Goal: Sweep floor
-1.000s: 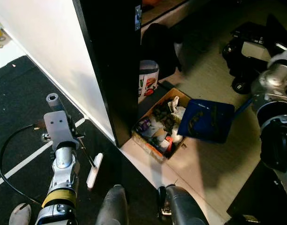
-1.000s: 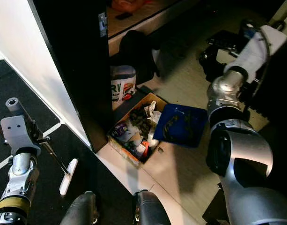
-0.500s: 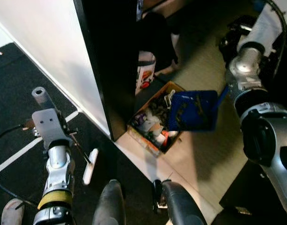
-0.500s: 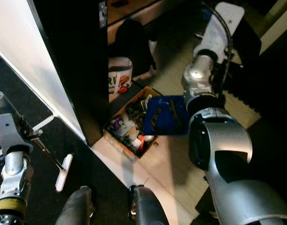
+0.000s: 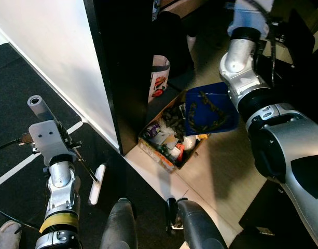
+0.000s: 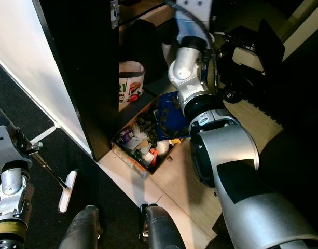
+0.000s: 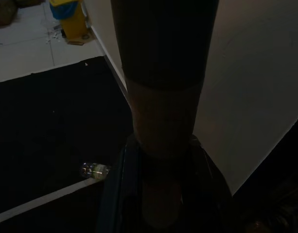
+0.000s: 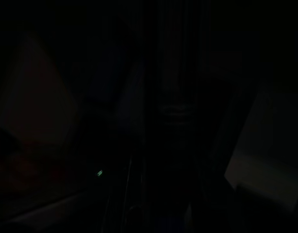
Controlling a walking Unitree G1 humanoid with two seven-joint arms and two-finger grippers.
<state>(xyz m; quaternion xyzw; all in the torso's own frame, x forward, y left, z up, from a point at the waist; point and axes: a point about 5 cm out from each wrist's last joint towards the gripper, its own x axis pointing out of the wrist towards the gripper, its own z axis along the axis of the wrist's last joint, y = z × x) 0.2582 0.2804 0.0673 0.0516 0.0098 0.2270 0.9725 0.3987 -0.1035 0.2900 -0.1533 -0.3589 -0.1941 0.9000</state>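
**Dustpan tipped over the rubbish box**

Pale floor meets a black mat beside a dark cabinet. From the left eye, the blue dustpan (image 5: 210,110) tilts over a cardboard box (image 5: 169,142) of rubbish, carried by the right arm; its pincer's state I cannot tell. The left arm holds a small broom (image 5: 95,182) low over the mat.

From the right eye, the dustpan sits partly behind that arm.

Left wrist: the left pincer (image 7: 161,194) looks closed round a dark handle.

Right wrist: too dark.

Emptying seems underway; next, likely tip further, then lift clear.

A blue dustpan (image 5: 210,110) tilts over a cardboard box (image 5: 169,140) of rubbish. A small white broom (image 5: 95,183) is held by the left arm low over the dark mat (image 5: 24,119).
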